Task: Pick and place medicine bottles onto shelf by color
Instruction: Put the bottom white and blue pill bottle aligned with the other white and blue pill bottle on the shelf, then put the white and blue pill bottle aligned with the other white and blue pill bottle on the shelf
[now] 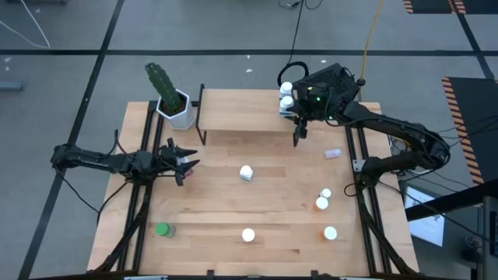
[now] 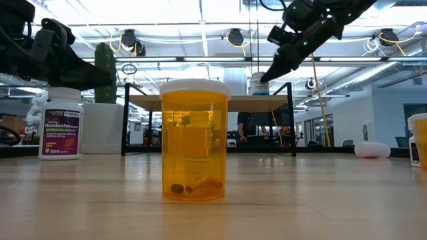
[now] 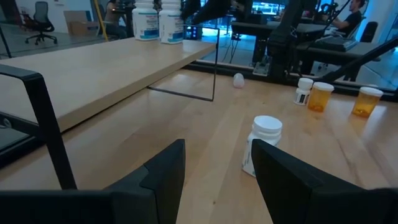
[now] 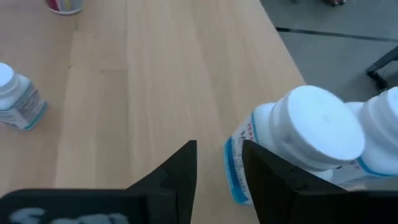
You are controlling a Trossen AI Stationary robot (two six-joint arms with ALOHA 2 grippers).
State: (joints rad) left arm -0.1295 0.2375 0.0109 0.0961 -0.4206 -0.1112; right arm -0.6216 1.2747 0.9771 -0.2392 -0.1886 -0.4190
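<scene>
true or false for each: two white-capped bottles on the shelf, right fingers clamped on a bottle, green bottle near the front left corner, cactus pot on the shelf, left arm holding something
1. Two white-capped bottles stand on the shelf. True.
2. The right gripper is clamped on a bottle. False: nothing sits between its fingers; it hovers beside the two.
3. A green bottle sits near the table's front left corner. True.
4. The cactus pot stands on the shelf. False: it stands on the table beside the shelf's left end.
5. The left gripper holds a bottle. False: it is open and empty.
</scene>
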